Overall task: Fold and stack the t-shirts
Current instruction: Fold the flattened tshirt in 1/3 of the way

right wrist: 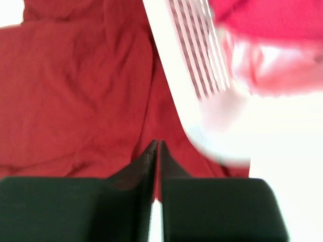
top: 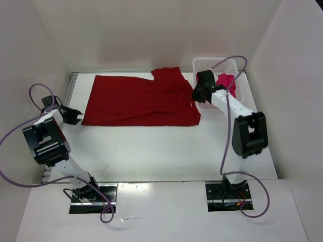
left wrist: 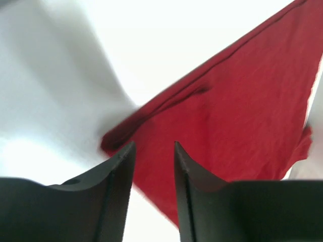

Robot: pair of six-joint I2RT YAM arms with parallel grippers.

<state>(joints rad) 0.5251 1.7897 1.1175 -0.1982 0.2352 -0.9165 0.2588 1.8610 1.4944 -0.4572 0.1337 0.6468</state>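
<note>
Overhead, the dark red shirt (top: 141,103) lies spread on the far half of the table (top: 151,156), its long axis running left to right. The left gripper (top: 72,117) sits just off its near-left corner. The right gripper (top: 198,94) hangs over its right end, beside the basket (top: 202,63) holding a magenta shirt (top: 226,80).

From the left wrist, the jaws stand parted with nothing between them, and the shirt corner lies just ahead.

From the right wrist, the jaws show only a thin slit above red cloth; whether any fabric is caught, I cannot tell
</note>
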